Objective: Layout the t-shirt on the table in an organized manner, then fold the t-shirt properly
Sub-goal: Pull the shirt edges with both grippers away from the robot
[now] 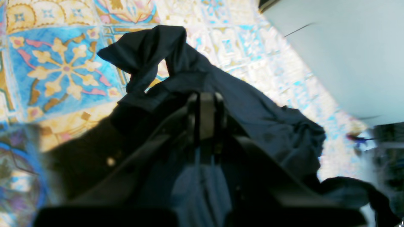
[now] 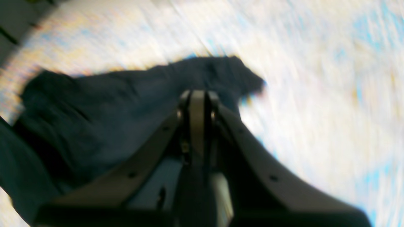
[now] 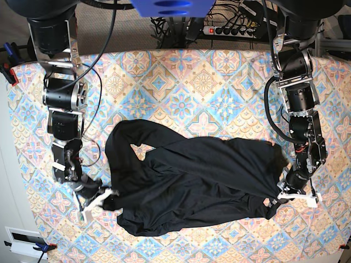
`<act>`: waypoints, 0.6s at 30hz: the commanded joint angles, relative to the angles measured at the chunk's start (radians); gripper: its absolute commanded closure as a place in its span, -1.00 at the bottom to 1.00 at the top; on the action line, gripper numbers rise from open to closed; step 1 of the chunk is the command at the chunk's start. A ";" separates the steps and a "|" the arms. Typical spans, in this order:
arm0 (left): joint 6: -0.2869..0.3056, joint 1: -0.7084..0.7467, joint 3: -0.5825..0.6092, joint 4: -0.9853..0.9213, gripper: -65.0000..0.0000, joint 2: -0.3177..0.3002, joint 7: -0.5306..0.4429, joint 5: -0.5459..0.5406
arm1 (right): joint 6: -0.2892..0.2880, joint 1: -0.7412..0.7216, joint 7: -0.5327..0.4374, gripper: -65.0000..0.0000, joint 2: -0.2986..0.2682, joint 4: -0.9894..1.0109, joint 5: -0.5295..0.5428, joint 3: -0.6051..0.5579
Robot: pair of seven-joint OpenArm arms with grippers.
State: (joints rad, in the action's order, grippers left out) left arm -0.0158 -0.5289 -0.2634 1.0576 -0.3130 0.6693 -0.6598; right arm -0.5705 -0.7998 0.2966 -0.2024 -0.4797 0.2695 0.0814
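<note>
The black t-shirt (image 3: 192,186) lies crumpled and spread sideways across the front half of the patterned table (image 3: 203,82), one long sleeve looping up at the left. My left gripper (image 3: 277,195) is shut on the shirt's right edge. In the left wrist view its jaws (image 1: 205,104) are together, with the t-shirt (image 1: 258,113) bunched around them over the table (image 1: 63,63). My right gripper (image 3: 106,197) is shut on the shirt's lower left edge. The blurred right wrist view shows its closed jaws (image 2: 197,97) against the t-shirt (image 2: 94,104) and table (image 2: 315,94).
A power strip (image 3: 230,30) and cables lie beyond the table's back edge. A clamp (image 3: 8,71) grips the cloth at the left edge. A white box (image 3: 24,238) sits off the front left corner. Pale floor (image 1: 347,63) shows past the table's edge.
</note>
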 commanded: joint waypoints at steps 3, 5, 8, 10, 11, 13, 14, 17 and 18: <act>0.009 -0.090 -0.003 0.017 1.00 -0.013 -0.050 0.068 | -0.015 -0.094 -0.035 1.00 -0.001 -0.023 0.027 0.002; 0.009 -0.130 -0.003 0.017 1.00 -0.013 -0.050 0.110 | -0.015 -0.119 -0.033 1.00 -0.001 -0.023 0.027 0.002; 0.009 -0.199 -0.003 0.013 1.00 -0.013 -0.050 0.147 | -0.015 -0.154 -0.033 1.00 -0.001 -0.023 0.027 0.002; 0.009 -0.256 -0.003 -0.012 1.00 -0.013 -0.050 0.162 | -0.015 -0.166 -0.038 1.00 -0.001 -0.023 0.027 0.002; 0.009 -0.291 -0.003 -0.029 1.00 -0.013 -0.052 0.170 | -0.010 -0.169 -0.040 1.00 -0.001 -0.023 0.027 0.002; 0.009 -0.359 -0.003 -0.070 1.00 -0.015 -0.050 0.180 | 0.017 -0.171 -0.041 1.00 -0.002 -0.030 0.027 0.002; 0.009 -0.380 -0.003 -0.083 1.00 -0.016 -0.050 0.182 | 0.020 -0.171 -0.041 1.00 -0.006 -0.030 0.027 0.005; 0.012 -0.403 -0.003 -0.092 1.00 -0.018 -0.050 0.173 | 0.022 -0.171 -0.043 1.00 -0.007 -0.032 0.029 0.010; 0.012 -0.403 -0.003 -0.092 1.00 -0.018 -0.049 0.173 | 0.022 -0.171 -0.052 1.00 -0.007 -0.032 0.029 0.010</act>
State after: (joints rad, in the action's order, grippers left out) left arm -0.0067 -0.9051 -0.2649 0.9520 -0.3187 0.6357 -0.4816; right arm -0.5430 -0.9218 0.2775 -0.2035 -0.4900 0.2741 0.0864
